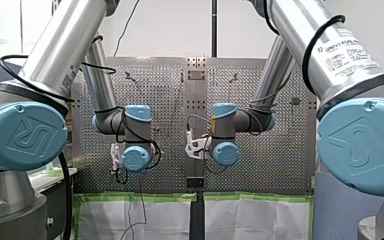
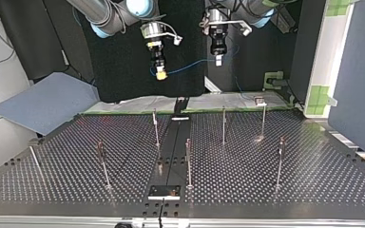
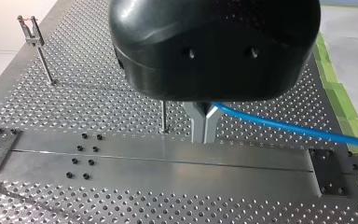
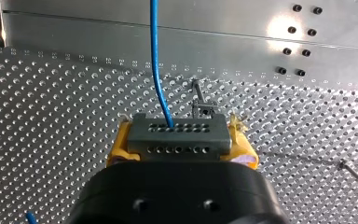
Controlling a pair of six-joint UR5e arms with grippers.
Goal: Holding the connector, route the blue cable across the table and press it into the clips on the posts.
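The robot's right gripper [image 4: 179,134] is clamped on the dark grey connector [image 4: 177,125]. You can see the yellow pads [image 4: 116,148] squeezing it from both sides, holes facing out. The blue cable [image 4: 155,60] comes straight out of one of those holes and runs off ahead of the gripper, over the perforated table [image 4: 51,102].

The left gripper [image 3: 204,127] has its metal fingers [image 3: 196,122] pinched together on the cable, and the blue line trails away to one side of it. Right under those fingers is the plain metal strip [image 3: 168,158] that runs down the table's middle, with one thin post [image 3: 163,116] just beside them.

From across the table, both grippers hang up in the air over the table's edge on the arms' side, one on each side of that middle strip. The cable sags a bit in a loose curve between them [image 2: 187,68], well above the plate. The posts [image 2: 223,126] stand spread out over the table, a couple near the middle strip and others out toward the side edges. At least one has a small clip on top [image 3: 30,30]. The cable isn't in any of them yet.
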